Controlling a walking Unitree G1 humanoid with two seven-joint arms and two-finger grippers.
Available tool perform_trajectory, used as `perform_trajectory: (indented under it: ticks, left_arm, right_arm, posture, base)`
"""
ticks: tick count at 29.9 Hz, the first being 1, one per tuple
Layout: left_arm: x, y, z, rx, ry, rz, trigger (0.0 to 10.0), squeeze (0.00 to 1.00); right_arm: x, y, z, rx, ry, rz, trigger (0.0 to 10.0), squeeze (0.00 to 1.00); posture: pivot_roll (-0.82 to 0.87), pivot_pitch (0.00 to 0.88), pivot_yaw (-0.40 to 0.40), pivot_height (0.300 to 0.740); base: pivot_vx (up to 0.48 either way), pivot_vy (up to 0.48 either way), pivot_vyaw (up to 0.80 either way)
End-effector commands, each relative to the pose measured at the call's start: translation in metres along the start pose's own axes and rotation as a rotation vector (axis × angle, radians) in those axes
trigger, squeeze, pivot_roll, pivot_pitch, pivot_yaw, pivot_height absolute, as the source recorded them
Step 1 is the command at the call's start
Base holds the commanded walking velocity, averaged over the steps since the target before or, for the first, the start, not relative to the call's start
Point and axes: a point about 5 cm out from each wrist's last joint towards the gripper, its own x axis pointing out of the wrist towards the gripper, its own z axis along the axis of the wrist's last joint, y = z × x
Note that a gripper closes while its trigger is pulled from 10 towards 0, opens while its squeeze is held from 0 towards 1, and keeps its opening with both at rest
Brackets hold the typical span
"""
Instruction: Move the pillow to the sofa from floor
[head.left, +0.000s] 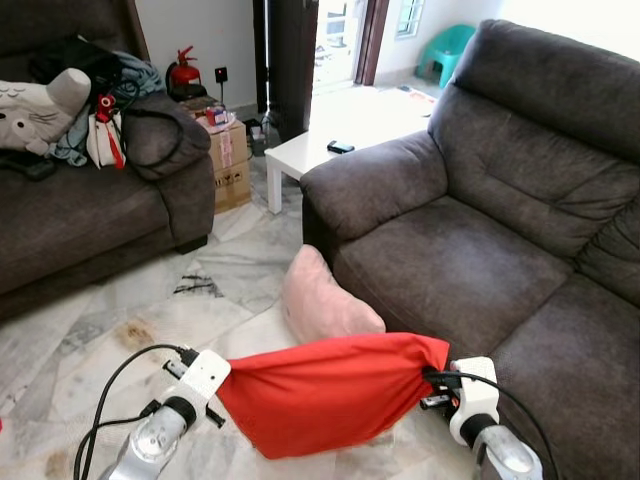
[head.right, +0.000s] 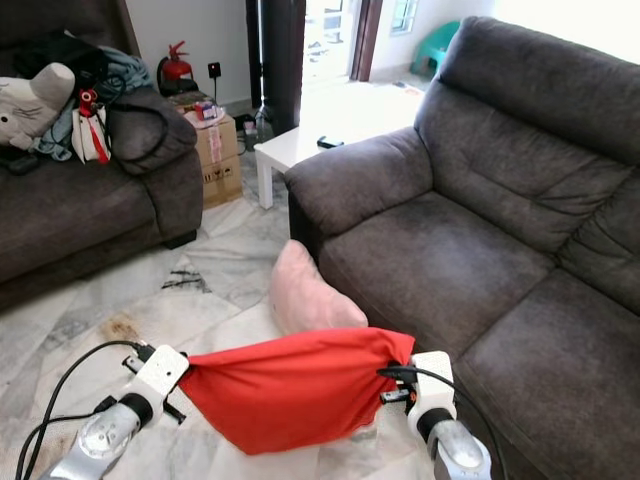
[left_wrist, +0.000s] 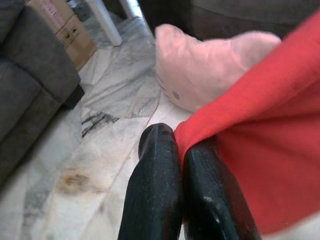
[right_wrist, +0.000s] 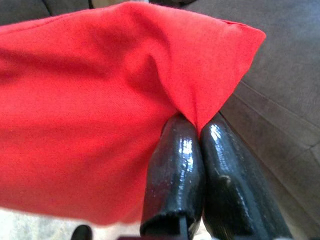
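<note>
2 grippers share the load: the left gripper (left_wrist: 181, 150) is clamped on one corner of the red pillow (head.left: 320, 392) and the right gripper (right_wrist: 197, 132) is pinched onto the opposite corner, so the pillow hangs stretched between them, sagging in the middle, apparently just off the marble floor (head.left: 150, 310). From the head camera the pillow sits at 6 o'clock, the grey sofa (head.left: 470, 250) at 2 o'clock, its seat right beside the right gripper. A pink pillow (head.left: 320, 300) lies on the floor at 12 o'clock from the red one, against the sofa's front.

Each hold is only a thin fold of fabric at a corner, so a jerk or a widening of the arms could pull 1 corner free and drop the pillow. Its sagging belly could also catch the seat edge if lifted too low, or brush the pink pillow
</note>
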Motion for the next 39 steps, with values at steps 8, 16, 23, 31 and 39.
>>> perform_trajectory:
  ticks: [8,16,23,31,39]
  left_arm:
    - [0.008,0.006,0.026,-0.048,-0.115,0.108,10.0,0.00]
    - [0.006,0.000,0.026,-0.050,-0.112,0.107,10.0,0.00]
    - [0.006,-0.004,0.028,-0.055,-0.126,0.114,10.0,0.00]
    - [0.008,-0.004,0.032,-0.059,-0.141,0.126,10.0,0.00]
    - [0.010,-0.003,0.033,-0.063,-0.144,0.120,10.0,0.00]
  right_arm:
    - [0.009,0.006,0.020,0.038,-0.144,-0.036,10.0,0.00]
    - [0.010,0.009,0.028,0.043,-0.209,-0.026,10.0,0.00]
    - [0.010,0.009,0.025,0.043,-0.202,-0.032,10.0,0.00]
    - [0.013,0.014,0.025,0.048,-0.194,-0.024,10.0,0.00]
    - [0.014,0.014,0.026,0.037,-0.191,-0.029,10.0,0.00]
  posture:
    - [0.04,0.000,-0.059,0.740]
    - [0.04,0.000,-0.054,0.740]
    - [0.04,0.000,-0.055,0.740]
    - [0.04,0.000,-0.055,0.740]
    - [0.04,0.000,-0.046,0.740]
  base:
    - [0.000,0.000,0.00]
    - [0.000,0.000,0.00]
    - [0.000,0.000,0.00]
    - [0.000,0.000,-0.28]
    - [0.000,0.000,-0.80]
